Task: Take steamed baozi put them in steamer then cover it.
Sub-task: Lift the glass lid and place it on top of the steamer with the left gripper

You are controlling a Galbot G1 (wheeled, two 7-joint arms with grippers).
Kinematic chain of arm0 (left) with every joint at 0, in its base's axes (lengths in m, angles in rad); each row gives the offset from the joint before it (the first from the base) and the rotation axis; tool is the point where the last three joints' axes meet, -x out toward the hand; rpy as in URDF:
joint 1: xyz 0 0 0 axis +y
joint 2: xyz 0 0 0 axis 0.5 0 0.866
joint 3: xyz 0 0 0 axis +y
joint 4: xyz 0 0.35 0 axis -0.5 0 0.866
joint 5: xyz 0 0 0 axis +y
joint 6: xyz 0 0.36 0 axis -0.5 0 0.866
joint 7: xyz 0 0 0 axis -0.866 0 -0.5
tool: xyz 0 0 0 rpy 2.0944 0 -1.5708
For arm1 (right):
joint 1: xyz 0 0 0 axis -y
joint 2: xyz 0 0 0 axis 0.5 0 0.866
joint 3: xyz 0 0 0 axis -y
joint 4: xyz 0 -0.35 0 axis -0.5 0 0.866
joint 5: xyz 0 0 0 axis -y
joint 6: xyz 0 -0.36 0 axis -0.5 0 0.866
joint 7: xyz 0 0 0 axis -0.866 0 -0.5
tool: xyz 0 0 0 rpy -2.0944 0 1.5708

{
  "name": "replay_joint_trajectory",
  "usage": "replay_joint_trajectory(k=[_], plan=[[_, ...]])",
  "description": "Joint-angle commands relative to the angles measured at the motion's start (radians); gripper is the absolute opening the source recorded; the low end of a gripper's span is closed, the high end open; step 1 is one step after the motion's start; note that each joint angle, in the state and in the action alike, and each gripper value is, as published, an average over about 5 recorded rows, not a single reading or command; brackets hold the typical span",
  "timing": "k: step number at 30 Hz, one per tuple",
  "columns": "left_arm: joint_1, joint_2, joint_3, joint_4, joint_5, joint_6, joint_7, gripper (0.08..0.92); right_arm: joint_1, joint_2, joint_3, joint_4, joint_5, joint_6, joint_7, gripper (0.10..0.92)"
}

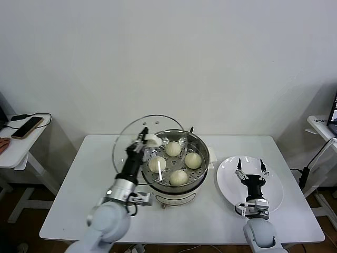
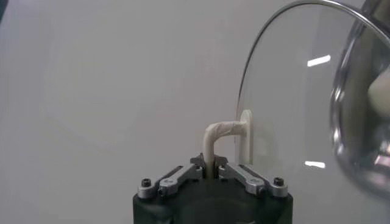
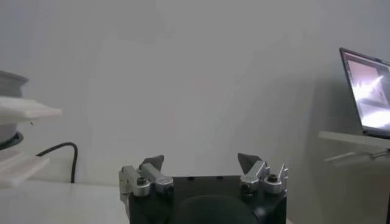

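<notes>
Head view, left gripper (image 1: 143, 138) gripping cover (image 1: 126, 145)

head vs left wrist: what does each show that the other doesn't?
Head view only: four steamed baozi on the perforated tray, the white plate with the open right gripper above it, the table, and a phone on a side table.

Left wrist view only: the left gripper's fingers closed on the cover's cream handle, seen close up.

Both: the left gripper holding the glass cover tilted on edge beside the steamer, not yet on it.
</notes>
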Motion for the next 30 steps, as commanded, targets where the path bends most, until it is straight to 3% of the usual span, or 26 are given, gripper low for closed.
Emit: replay_joint_trajectory(k=[1, 16, 30], plan=[[-0.163, -0.159, 0.232, 0.160, 0.220, 0.127, 0.174, 0.189, 0.000, 0.014, 0.009, -0.014, -0.007, -0.004, -0.003, 0.823], [-0.183, -0.244, 0.223, 0.277, 0.345, 0.145, 0.217, 0.189, 0.016, 0.029, 0.018, -0.043, -0.019, 0.001, -0.005, 0.823], [-0.183, -0.251, 0.201, 0.324, 0.381, 0.130, 0.254, 0.189, 0.021, 0.025, 0.020, -0.053, -0.023, 0.003, -0.008, 0.823]])
